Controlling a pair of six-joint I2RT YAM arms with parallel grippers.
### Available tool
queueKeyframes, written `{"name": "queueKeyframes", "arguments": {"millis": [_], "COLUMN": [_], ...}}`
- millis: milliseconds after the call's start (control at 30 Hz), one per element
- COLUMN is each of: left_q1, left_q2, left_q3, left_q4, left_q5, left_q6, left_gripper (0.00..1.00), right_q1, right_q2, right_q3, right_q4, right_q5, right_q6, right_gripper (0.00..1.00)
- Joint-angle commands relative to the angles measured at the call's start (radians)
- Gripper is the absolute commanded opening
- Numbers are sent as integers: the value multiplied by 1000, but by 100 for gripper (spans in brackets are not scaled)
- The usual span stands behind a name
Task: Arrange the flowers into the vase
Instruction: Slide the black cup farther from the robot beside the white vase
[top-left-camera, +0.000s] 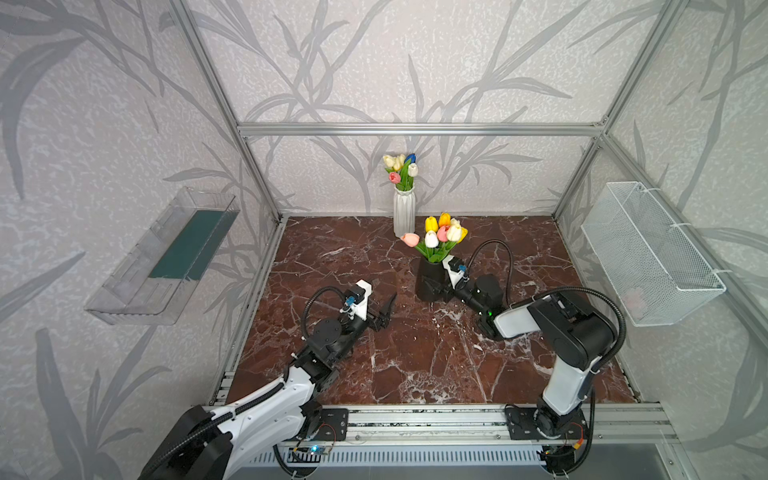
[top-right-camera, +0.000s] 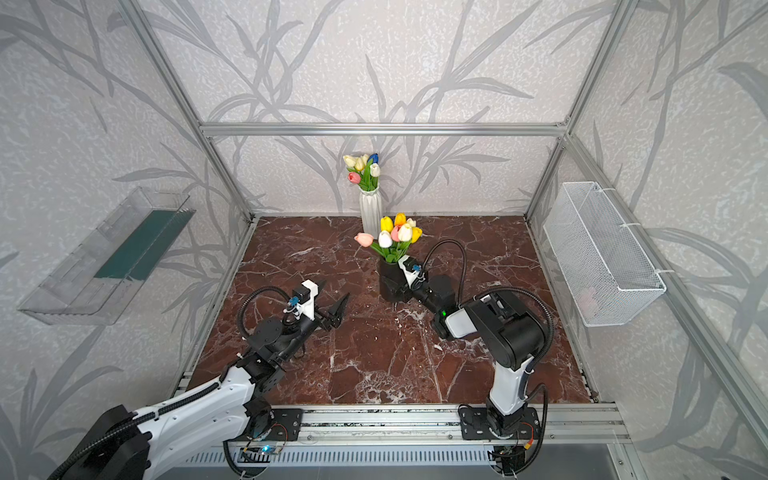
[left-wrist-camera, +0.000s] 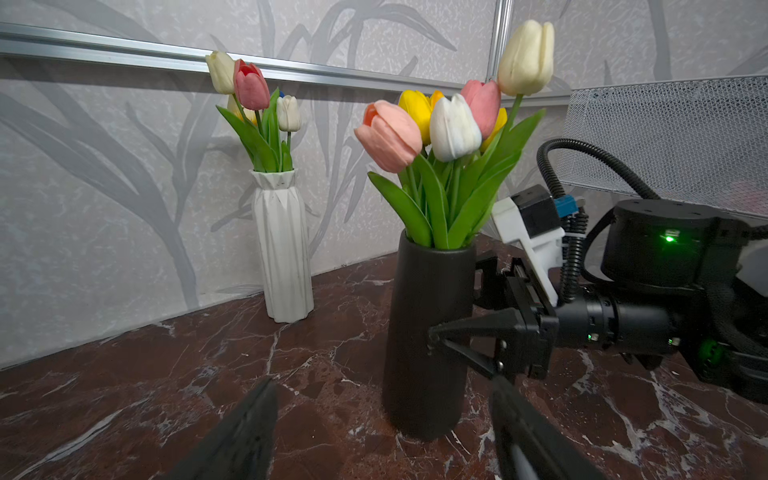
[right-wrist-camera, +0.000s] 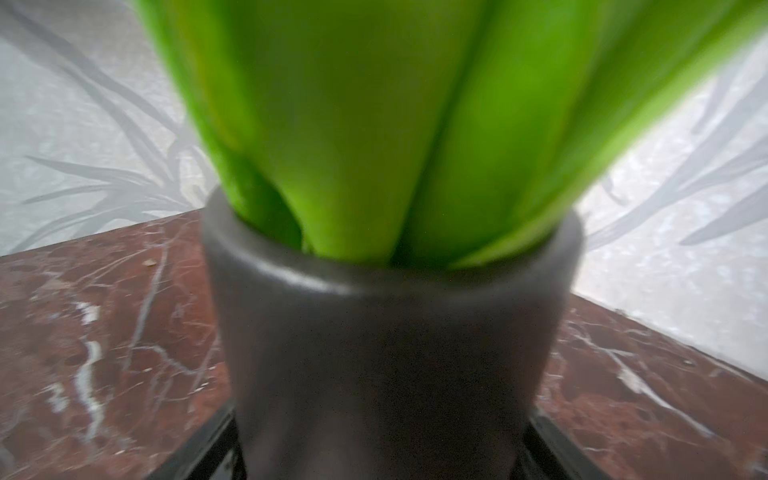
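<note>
Red marble table (top-left-camera: 415, 353) has a black vase (top-left-camera: 430, 282) full of flowers (top-left-camera: 442, 235). Right pincer (top-left-camera: 436, 291) grips the black vase, one finger on each side. Left pincer (top-right-camera: 336, 291) is spread wide near that vase, holding nothing. More flowers fill a white vase (top-left-camera: 404, 210) behind it.

The black vase (top-left-camera: 430, 282) is plain and matte. Its tulips (top-left-camera: 442, 232) are yellow, orange, pink, white and cream, with green leaves. The white vase (top-left-camera: 404, 214) is ridged. The table (top-left-camera: 374, 353) is red-brown marble with white veins. The walls (top-left-camera: 332, 62) are pale grey with darker leaves.
</note>
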Motion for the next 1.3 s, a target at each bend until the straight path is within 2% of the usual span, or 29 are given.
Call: {"name": "queueKeyframes", "arguments": {"millis": [0,233,533,633,767,867,933,1067,1133,1267], "left_q1": [6,7,15,17,20,21,23,27,29,46], "left_q2": [-8,33,121,140,154,169,180,185,192,201], "left_q3": [-8,-3,18,25,29,33,36,46,48,42], "left_q4": [21,38,85,91,101,113,129,126,134,151], "left_q5": [-10,-20,-20,-15,-17,-27,-25,-24,-29,-68], "left_q6": [26,64,92,95,93,95,93,86,87,81], "left_gripper": [80,80,80,80,80,80,80,80,81,87], "right_q1": [-72,-191,-207,-209,-215,-219,-221,-227,-231,-241], "right_q2": [56,289,559,619,662,675,662,610,579,515], "right_q3": [120,486,944,1031,1099,1120,1099,1042,1006,898], "right_q4": [80,7,-179,-202,-236,-243,-225,-206,-200,-143], "right_q5": [-34,-99,-80,-80,-88,-117,-123,-137,-137,-130], "right_q6": [-50,12,-21,-23,-14,6,13,23,19,21], "right_gripper": [54,54,55,56,61,80,87,92,99,99]}}
